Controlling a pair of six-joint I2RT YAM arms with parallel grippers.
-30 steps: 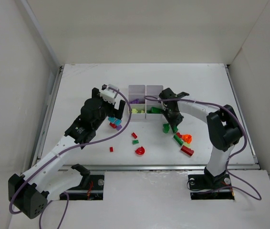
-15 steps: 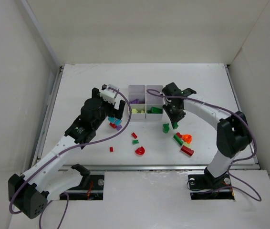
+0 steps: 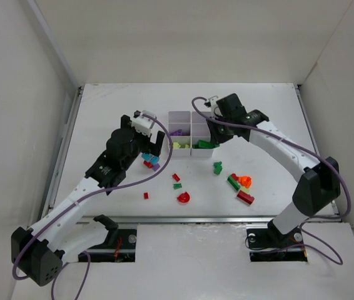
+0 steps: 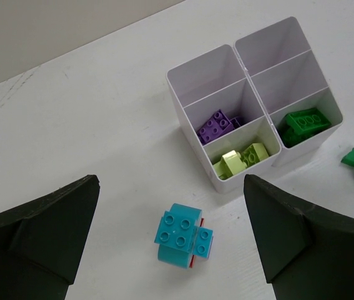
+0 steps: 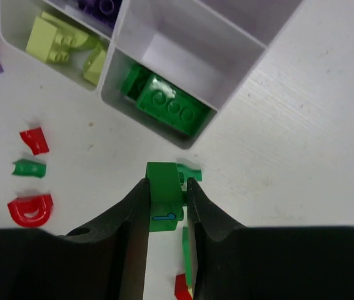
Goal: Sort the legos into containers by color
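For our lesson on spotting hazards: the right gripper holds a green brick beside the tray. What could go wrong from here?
The green brick in the right gripper looks short of the tray wall; released now, it may land outside. The green compartment sits beside the yellow-green bricks, so sideways drift could mis-sort it.

White table (image 3: 114,106), white walls (image 3: 183,37)

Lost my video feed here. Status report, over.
Right tool shut on green brick, close to tray. Left tool open over cyan brick. Nothing seen blocking the drop.
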